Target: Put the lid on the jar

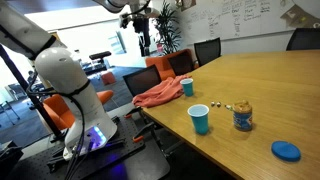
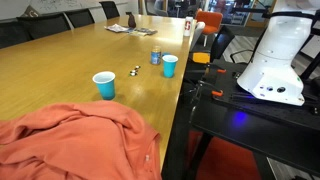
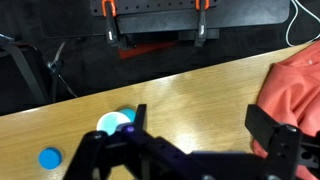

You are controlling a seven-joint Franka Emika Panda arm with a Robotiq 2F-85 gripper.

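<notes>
hand spread wide, nothing in it | lid flat on desk, out past one finger | jar well apart from hand

The arm is glossy white, built from fat rounded shells that meet at thin dark seams, with its lower links shaped like swollen tubes with domed ends. Its base wears the same smooth white casing, wide and bulbous, with a dark oval mark low on the shell. A blue-violet light glows at the foot of the base. In the wrist view the gripper is matt black. Its 2 fingers are thick, angular, jointed bars with flat faces and hard edges. No lettering can be read on them.
</notes>
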